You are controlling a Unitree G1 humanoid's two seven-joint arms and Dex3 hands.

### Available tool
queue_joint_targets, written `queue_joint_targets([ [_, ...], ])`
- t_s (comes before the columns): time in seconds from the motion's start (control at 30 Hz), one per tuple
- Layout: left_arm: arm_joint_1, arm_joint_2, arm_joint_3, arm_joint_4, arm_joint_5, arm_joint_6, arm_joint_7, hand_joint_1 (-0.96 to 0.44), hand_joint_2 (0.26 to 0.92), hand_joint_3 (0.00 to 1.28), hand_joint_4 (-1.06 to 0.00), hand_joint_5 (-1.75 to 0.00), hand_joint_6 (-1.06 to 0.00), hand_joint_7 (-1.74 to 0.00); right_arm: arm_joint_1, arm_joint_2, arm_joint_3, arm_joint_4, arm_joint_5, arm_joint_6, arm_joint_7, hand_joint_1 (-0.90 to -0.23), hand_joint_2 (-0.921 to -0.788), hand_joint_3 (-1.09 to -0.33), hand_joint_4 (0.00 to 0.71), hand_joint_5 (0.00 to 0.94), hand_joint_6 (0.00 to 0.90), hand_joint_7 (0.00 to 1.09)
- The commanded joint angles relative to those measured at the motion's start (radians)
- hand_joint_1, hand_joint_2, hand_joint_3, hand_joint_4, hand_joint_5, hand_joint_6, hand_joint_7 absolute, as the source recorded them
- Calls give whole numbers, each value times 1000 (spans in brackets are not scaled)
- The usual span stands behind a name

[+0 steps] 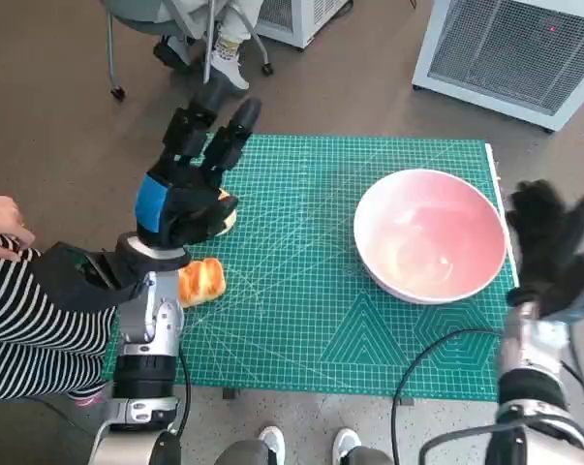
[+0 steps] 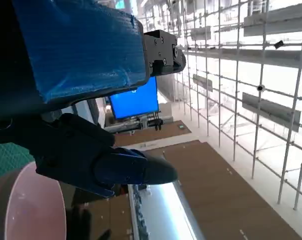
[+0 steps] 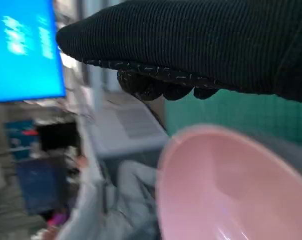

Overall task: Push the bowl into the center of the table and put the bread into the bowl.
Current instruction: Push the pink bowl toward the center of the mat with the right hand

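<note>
Green cutting mat [image 1: 301,320], one pink bowl [image 1: 430,235], two breads [image 1: 201,283], left robot hand [image 1: 190,184] spread empty, right robot hand [image 1: 548,247] spread empty.

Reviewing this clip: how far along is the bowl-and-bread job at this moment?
Nothing looks finished. The empty pink round bowl sits toward the right edge of the green cutting mat, not at the center. In hand: the gloved right hand is at the bowl's right side, apparently placed to push; contact is unclear. The blue-taped left hand is raised, holding nothing. Left: push the bowl, then move the golden bread into it.
</note>
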Motion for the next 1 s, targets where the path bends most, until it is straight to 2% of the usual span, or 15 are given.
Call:
queue_joint_targets([
  [0.03,-12,8,6,5,-4,-24,0,-604,921,267,-172,-1,-102,-193,-6,34,5,27,-1,36,10,-578,-921,-850,63,5,53,261],
  [0.3,-3,11,7,2,2,-33,7,-602,921,277,-171,-1,-115,-178,-38,89,30,33,-13,64,26,-599,-921,-841,84,10,82,243],
  [0.67,9,13,3,-16,11,-33,23,-606,921,280,-171,-1,-127,-167,-79,127,51,25,-10,75,56,-626,-921,-823,88,6,93,225],
  [1.0,22,19,4,-29,16,-32,32,-607,921,282,-179,-4,-137,-158,-119,152,65,35,-17,89,49,-602,-921,-837,74,0,96,212],
])
